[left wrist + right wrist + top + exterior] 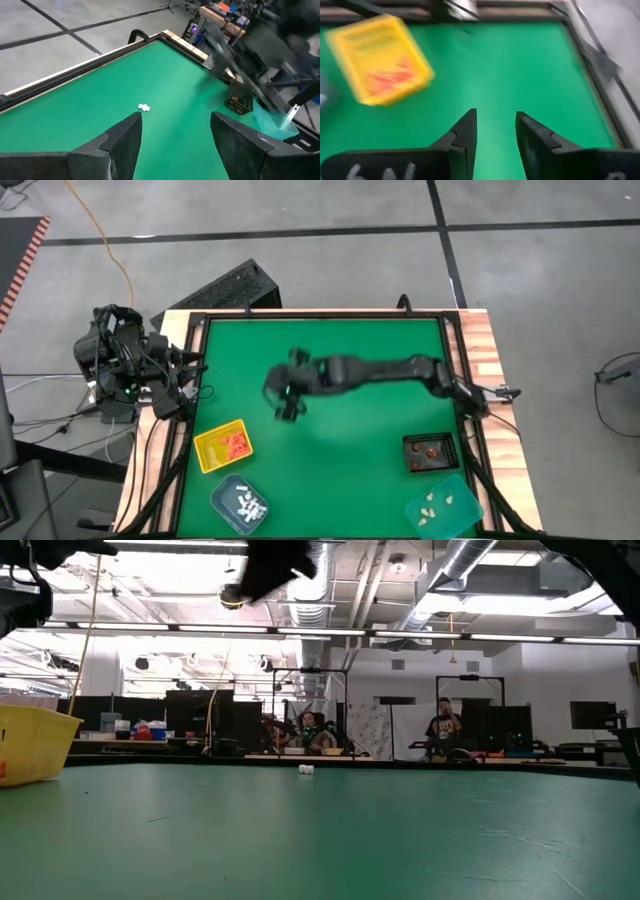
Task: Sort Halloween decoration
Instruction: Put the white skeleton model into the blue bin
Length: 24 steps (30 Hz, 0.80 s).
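High view is showing the green worktop (pixel 330 470) taking up the lower middle of the frame, with the right arm reaching across the middle and its right claw (pixel 283 392) hanging just left of center. In the right wrist view its fingers are standing a little apart with nothing between them, so it's carrying nothing. The left claw (pixel 175 145) is parked off the worktop at the left edge of the high view, partly open and also empty.

Four trays are sitting along the bottom of the high view: one teal tray (pixel 445 505) at lower right with about four pale pieces, one grey tray (pixel 240 502) at lower left with a small heap of white ones I can't count, one yellow tray (pixel 222 447) above it with a clump of orange-red ones, and one black tray (pixel 431 451) holding two or three red bits.

I'm spotting one loose Halloween decoration (pixel 144 107), a white one, lying alone mid-worktop in the left wrist view. My guess: sorting is nearly done, and next up is lowering over that tiny piece for a careful pinch.
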Tool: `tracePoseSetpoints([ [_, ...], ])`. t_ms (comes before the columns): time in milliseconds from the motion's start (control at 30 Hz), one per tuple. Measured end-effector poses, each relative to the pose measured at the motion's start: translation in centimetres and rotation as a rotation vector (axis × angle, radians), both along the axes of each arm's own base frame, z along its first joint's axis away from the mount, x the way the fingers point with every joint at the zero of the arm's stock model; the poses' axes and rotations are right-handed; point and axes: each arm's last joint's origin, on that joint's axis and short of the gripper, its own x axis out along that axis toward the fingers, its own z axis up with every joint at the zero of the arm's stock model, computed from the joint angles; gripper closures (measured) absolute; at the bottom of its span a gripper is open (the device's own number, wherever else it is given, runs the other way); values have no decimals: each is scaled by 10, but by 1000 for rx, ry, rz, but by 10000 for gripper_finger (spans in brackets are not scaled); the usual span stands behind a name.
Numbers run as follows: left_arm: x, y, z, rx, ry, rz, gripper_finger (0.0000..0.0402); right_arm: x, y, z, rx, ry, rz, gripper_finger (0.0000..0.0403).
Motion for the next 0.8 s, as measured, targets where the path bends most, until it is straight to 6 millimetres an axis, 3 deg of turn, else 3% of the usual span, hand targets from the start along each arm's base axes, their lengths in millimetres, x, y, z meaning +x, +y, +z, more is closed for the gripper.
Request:
tracePoseSetpoints([
  [100, 0, 0, 0, -9, -2, 3, 176, -18, -45, 9, 37, 70, -142, 272],
  [167, 0, 0, 0, -22, -7, 8, 176, -27, -74, 5, 84, 122, -264, 270],
  [300, 0, 0, 0, -31, -10, 11, 176, -32, -113, -24, 156, 198, -449, 260],
  [433, 0, 0, 0, -48, -15, 17, 176, -29, -127, -59, 192, 228, -526, 248],
  [600, 0, 0, 0, -58, -18, 21, 176, -24, -129, -108, 266, 236, -551, 232],
  [800, 0, 0, 0, -63, -20, 24, 176, -27, -127, -141, 369, 253, -564, 212],
])
